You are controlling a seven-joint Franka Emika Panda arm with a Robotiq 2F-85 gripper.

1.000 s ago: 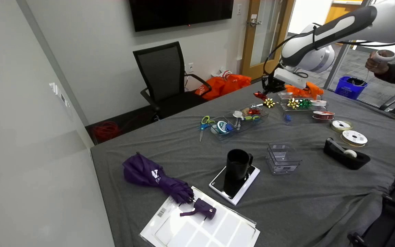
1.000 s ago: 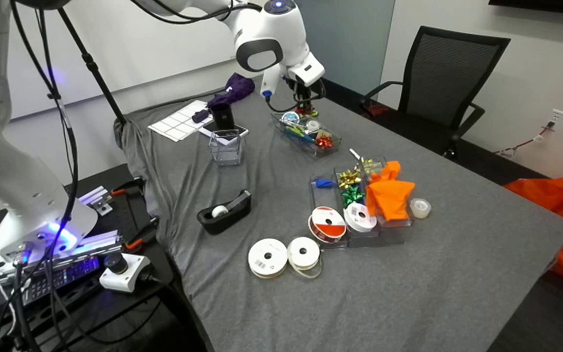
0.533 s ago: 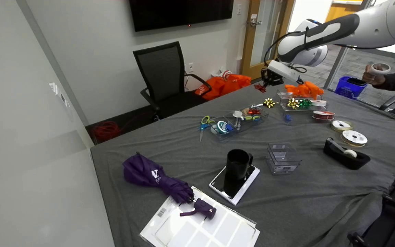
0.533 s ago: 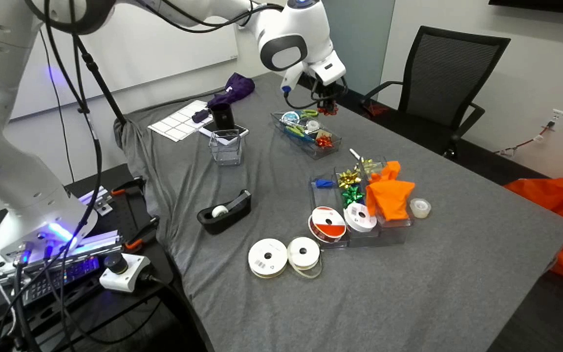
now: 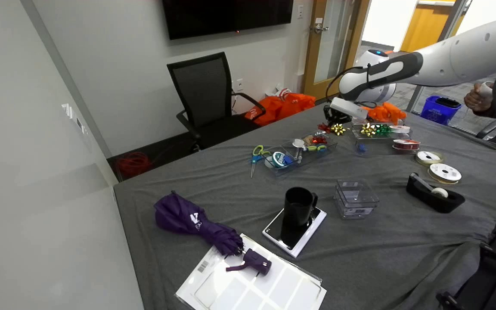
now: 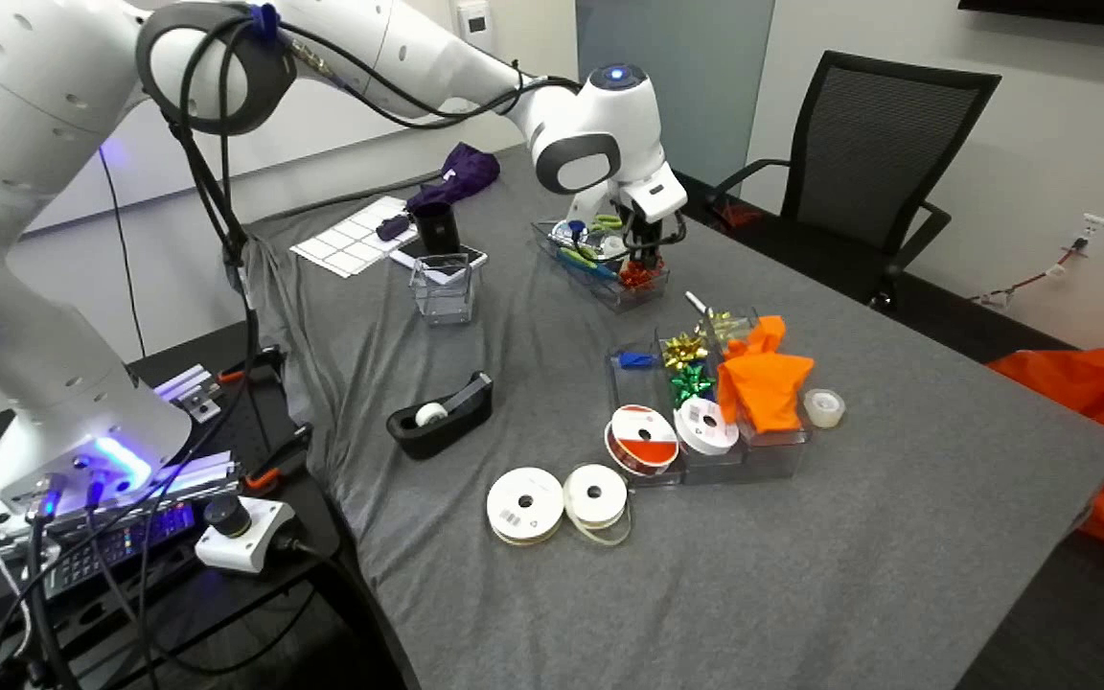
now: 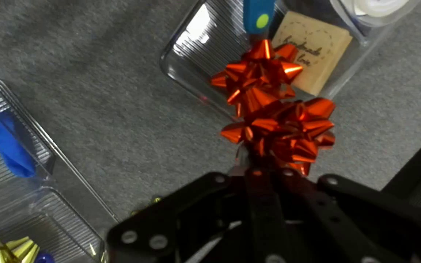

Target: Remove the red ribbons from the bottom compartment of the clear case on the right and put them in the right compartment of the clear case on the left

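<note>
My gripper [image 7: 272,171] is shut on a red foil bow [image 7: 287,128]. The bow also shows below the gripper [image 5: 329,124] in an exterior view [image 5: 323,128]. In the wrist view it overlaps the end of a clear case [image 7: 165,60]. Another red bow [image 7: 260,73] lies in that end compartment beside a tan "handmade love" block [image 7: 311,47]. In an exterior view the two bows overlap near the case end [image 6: 629,299]. The second clear case [image 6: 772,462] holds a red ribbon spool [image 6: 643,446], gold and green bows and an orange cloth.
A gold bow [image 5: 338,129] shows beside the held bow. White spools [image 6: 525,503], a black tape dispenser [image 6: 442,417], a small clear box [image 5: 355,200], a black mug [image 5: 298,204] and a purple umbrella [image 5: 187,217] stand or lie on the table.
With the red bow in it, my gripper has lifted and moved from the far side of the case with scissors to its end compartment, then come down lower there.
</note>
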